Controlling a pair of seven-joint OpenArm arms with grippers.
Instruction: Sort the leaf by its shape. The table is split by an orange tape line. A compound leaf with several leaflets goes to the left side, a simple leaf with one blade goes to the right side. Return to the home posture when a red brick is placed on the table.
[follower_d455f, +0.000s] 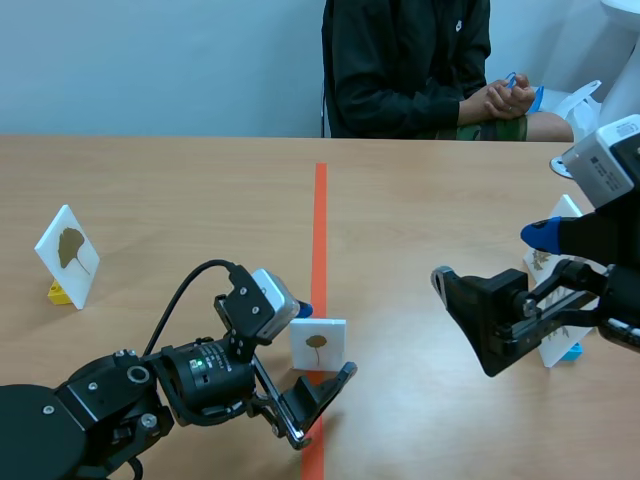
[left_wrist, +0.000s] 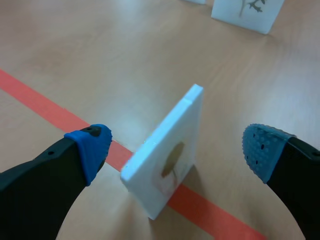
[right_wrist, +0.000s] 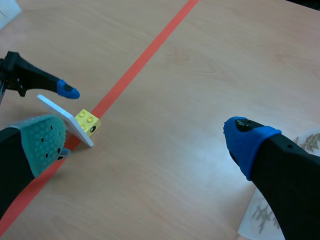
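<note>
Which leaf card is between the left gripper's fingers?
The card on the orange tape line, untouched between the open fingers of the left gripper; the other cards stand well aside.

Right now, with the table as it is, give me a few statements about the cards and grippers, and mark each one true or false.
1. The left gripper is open, with the middle card between its fingers. True.
2. The middle card stands far over on the right side. False: it stands on the orange tape line.
3. The right gripper is shut on a card. False: it is open and holds nothing.
4. Left of the tape line stands another leaf card, a yellow brick at its base. True.
5. A red brick lies on the table. False: none is in view.
</note>
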